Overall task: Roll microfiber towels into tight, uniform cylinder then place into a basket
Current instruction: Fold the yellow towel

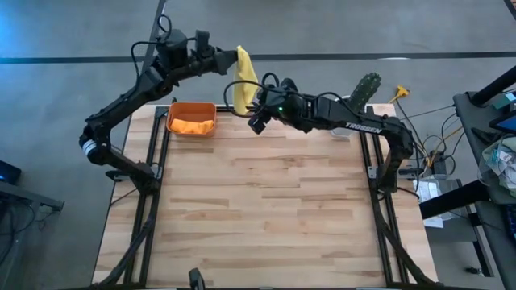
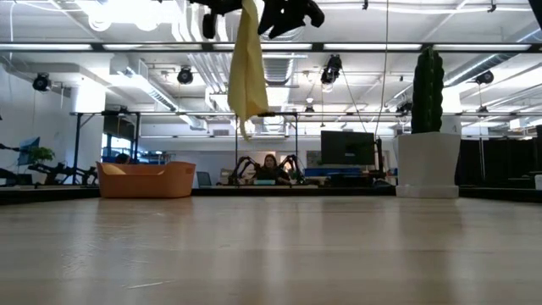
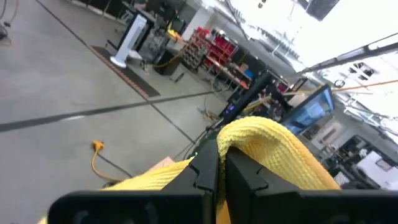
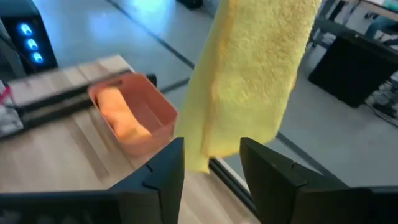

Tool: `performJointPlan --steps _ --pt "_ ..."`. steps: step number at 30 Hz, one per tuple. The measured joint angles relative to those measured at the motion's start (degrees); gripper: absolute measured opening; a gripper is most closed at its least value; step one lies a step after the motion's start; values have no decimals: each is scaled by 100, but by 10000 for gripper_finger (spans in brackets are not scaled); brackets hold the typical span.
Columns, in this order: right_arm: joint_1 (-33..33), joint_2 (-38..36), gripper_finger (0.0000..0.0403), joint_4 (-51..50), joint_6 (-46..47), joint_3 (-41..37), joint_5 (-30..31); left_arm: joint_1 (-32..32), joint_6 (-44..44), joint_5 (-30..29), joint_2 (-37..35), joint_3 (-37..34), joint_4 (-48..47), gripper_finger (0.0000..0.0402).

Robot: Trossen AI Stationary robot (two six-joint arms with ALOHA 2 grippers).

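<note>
A fuzzy yellow towel hangs limp in the air just beyond the table's far edge, near the basket. The left gripper pinches its top fold, jaws pressed on the cloth. The right gripper hovers beside its lower end, jaws spread. The shallow plastic basket holds a rolled orange towel.

I see the wooden table carrying the basket at its far left corner and a white cactus pot at the far right.
</note>
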Motion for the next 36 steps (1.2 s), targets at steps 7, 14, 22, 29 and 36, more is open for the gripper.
performJointPlan --steps 7,14,22,29,36 --pt "-3 37 184 921 -239 -135 25 0 2 -41 -90 179 -42 0" --pt "-14 340 225 1184 -182 -32 410 -2 5 163 -256 207 -48 0" --pt "3 415 237 1284 263 107 1124 -4 182 369 -437 171 -111 0" --pt "-41 420 223 1188 200 23 1761 -4 376 701 -570 171 -272 0" --pt "-41 418 219 950 806 -119 1662 0 475 705 -754 169 -380 0"
